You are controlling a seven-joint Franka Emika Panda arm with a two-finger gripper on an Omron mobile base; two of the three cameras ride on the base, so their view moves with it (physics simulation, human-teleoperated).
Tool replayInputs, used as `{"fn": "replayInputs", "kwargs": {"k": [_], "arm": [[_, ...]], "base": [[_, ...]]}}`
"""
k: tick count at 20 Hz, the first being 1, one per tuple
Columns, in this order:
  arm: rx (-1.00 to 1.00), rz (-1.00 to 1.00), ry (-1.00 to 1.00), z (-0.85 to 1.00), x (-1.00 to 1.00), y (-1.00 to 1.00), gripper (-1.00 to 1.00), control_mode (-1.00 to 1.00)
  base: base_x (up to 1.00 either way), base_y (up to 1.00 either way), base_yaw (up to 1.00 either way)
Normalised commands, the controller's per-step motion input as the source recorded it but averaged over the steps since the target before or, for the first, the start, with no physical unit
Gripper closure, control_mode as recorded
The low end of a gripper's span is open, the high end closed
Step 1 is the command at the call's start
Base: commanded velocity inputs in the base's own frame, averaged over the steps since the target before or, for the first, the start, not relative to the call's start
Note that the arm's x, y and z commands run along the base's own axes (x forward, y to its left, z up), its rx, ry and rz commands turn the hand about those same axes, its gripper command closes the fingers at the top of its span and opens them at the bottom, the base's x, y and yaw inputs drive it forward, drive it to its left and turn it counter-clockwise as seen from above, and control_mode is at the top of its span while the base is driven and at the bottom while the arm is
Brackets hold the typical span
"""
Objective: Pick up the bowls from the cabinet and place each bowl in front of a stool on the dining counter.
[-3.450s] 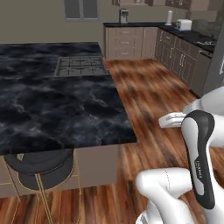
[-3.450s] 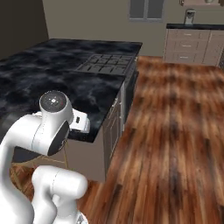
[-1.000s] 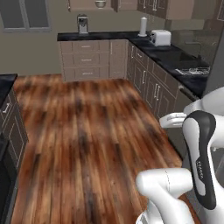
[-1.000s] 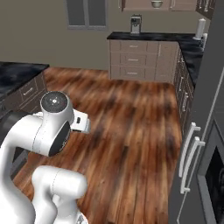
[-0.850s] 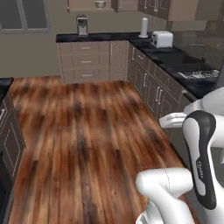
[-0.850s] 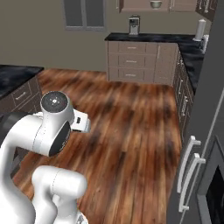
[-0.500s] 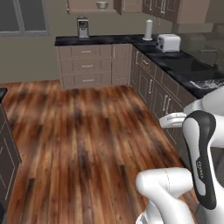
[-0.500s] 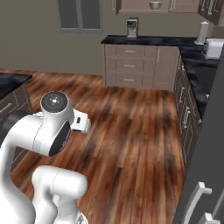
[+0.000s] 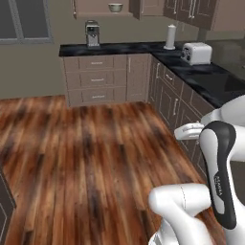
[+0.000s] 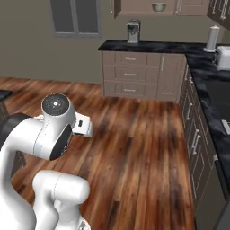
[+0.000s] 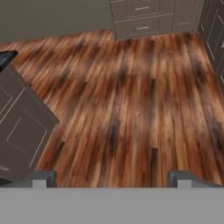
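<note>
Your base has swung from the island toward the corner counter (image 9: 143, 48), pincer (image 11: 112, 177) spread empty over plank floor, a bowl (image 9: 115, 7) on the cabinet (image 9: 95, 8) shelf; no writing legible.

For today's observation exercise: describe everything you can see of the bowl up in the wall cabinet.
The bowl is small and round, pale cream with a greyish-green outside, and looks ceramic. It stands upright on the open shelf of the taupe wall cabinet, above the black worktop and to the right of the grey coffee machine. Only the shelf touches it; finer detail is too small to tell.
</note>
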Motion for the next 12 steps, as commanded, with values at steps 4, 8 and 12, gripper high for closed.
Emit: {"fn": "replayInputs", "kwargs": {"k": [4,8,12], "arm": [[0.0,0.0,0.0,0.0,0.0,0.0,-1.0,1.0],[0.0,0.0,0.0,0.0,0.0,0.0,-1.0,1.0],[0.0,0.0,0.0,0.0,0.0,0.0,-1.0,1.0]], "base": [[1.0,-0.06,0.0],[1.0,-0.1,0.01],[1.0,-0.09,0.0]]}}
